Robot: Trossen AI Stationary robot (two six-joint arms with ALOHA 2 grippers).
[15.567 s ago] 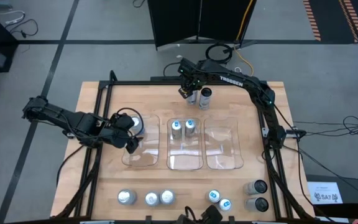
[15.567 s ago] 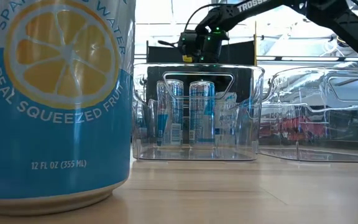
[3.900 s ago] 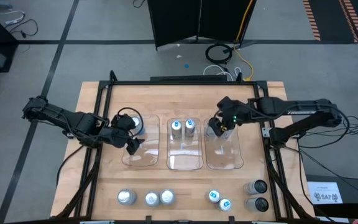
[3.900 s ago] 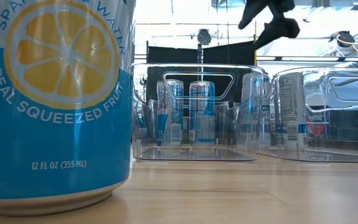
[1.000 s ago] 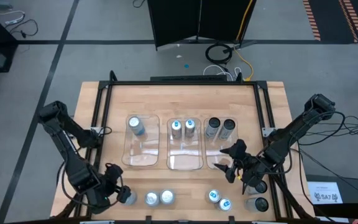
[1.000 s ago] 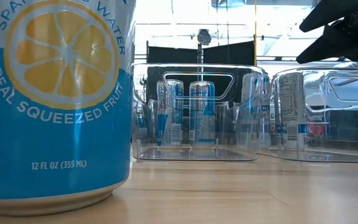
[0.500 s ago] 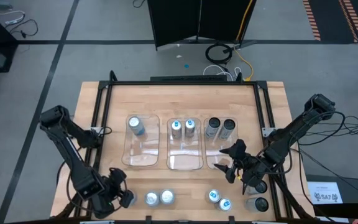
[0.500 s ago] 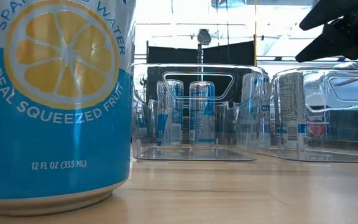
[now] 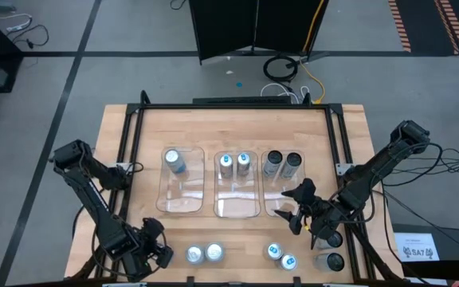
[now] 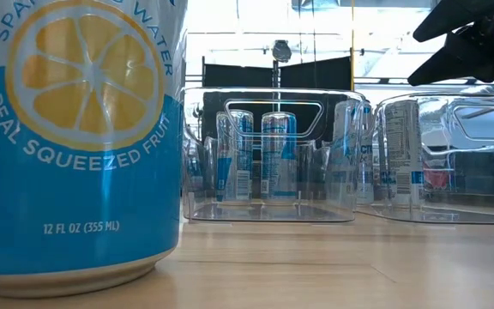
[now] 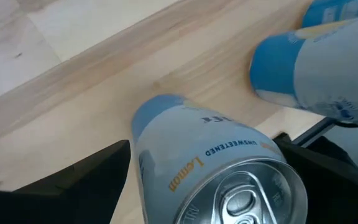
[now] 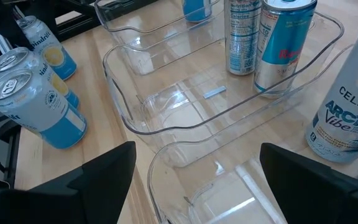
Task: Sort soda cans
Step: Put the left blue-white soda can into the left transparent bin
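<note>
At the bench's [image 9: 229,127] near-left edge, lemon can [image 11: 213,171] upright between my left gripper's [image 9: 154,253] wide-apart jaws: I'd centre, then close gently; right gripper [image 9: 301,214] waits, jaws apart.

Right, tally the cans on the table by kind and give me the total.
Lemon cans: 4
Blue-top cans: 4
Dark-top cans: 4
Total: 12
</note>
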